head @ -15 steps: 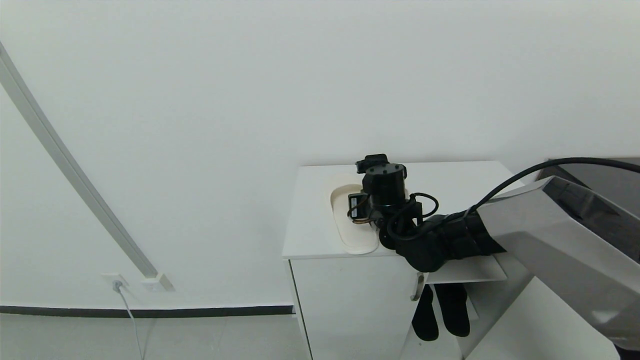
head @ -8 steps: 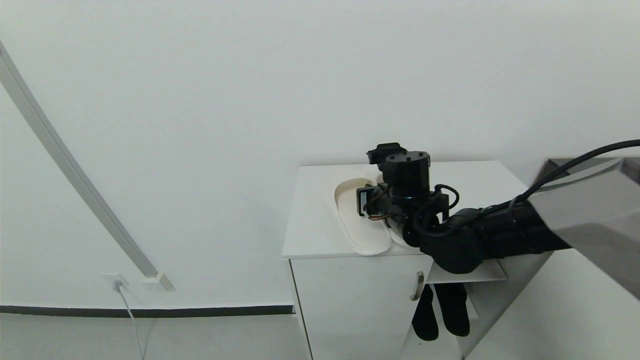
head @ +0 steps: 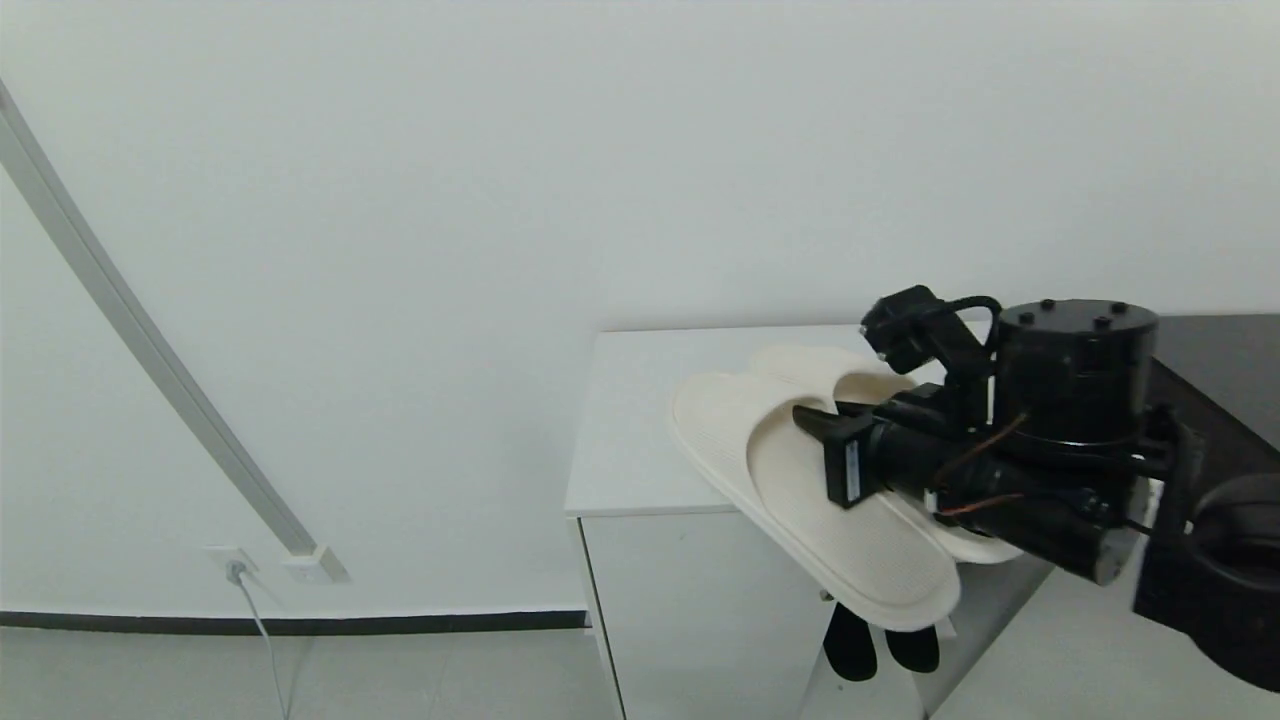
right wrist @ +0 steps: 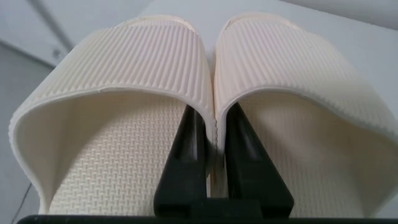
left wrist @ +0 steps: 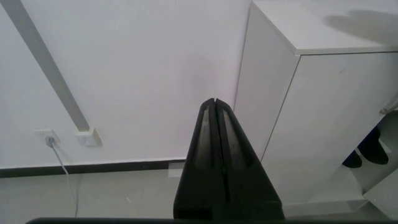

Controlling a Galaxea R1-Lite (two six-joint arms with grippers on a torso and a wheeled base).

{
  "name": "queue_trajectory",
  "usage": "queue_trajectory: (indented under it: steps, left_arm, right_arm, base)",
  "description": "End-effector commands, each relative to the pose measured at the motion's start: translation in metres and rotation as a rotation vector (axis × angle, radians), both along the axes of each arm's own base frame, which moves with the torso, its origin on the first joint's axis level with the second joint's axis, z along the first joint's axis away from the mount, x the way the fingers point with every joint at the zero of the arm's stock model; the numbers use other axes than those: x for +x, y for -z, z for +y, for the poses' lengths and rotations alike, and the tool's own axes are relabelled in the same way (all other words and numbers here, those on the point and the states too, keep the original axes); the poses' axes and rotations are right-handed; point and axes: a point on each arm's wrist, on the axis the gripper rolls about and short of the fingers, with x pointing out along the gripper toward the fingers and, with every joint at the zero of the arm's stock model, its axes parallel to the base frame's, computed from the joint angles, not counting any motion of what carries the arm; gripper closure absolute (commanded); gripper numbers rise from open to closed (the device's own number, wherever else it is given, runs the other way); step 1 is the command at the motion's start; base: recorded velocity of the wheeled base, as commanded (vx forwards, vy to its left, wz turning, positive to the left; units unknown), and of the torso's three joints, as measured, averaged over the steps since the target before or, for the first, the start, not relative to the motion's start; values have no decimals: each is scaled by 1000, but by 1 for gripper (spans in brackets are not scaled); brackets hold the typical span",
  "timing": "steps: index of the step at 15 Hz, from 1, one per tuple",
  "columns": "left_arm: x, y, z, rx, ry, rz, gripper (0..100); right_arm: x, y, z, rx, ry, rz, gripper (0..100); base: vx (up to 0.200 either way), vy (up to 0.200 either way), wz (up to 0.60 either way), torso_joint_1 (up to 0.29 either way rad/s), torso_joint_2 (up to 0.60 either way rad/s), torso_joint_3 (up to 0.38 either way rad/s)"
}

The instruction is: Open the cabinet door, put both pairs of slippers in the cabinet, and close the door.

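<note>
So the right gripper (right wrist: 211,124) has its fingers clamped on the cream slippers (head: 800,480), pinching the inner edges of the two straps together. The pair hangs tilted in the air, toes over the cabinet (head: 700,600) top, heels dipping past its front edge. The black slippers (head: 850,645) sit low inside the cabinet's open right side. The left gripper (left wrist: 215,109) is held well back from the cabinet, fingers pressed together on nothing.

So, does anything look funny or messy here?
Nothing broken or spilled. The white slippers tilt above the cabinet only because the right gripper pinches them together; the black slippers sit inside.
</note>
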Motion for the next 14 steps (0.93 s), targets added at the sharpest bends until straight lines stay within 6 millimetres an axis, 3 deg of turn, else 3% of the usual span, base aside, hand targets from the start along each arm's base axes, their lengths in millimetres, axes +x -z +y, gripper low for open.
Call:
queue_trajectory:
  steps: [1,4,7,14]
  left_arm:
    - [0,0,0,1,-1,1,100]
    - [0,0,0,0,-1,1,100]
    - [0,0,0,0,-1,1,100]
    - [0,0,0,0,-2,1,100]
  right_arm:
    - [-37,-12,-24,-7,-106,-58,100]
    - [-43,-2,-20,-41,-166,-80,100]
    - [-36,20,-12,-25,-221,-129,100]
    - [-31,25,-6,-22,-217,-137,100]
  base:
    - [0,0,0,0,0,0]
    - [0,0,0,0,0,0]
    - [0,0,0,0,0,0]
    - [0,0,0,0,0,0]
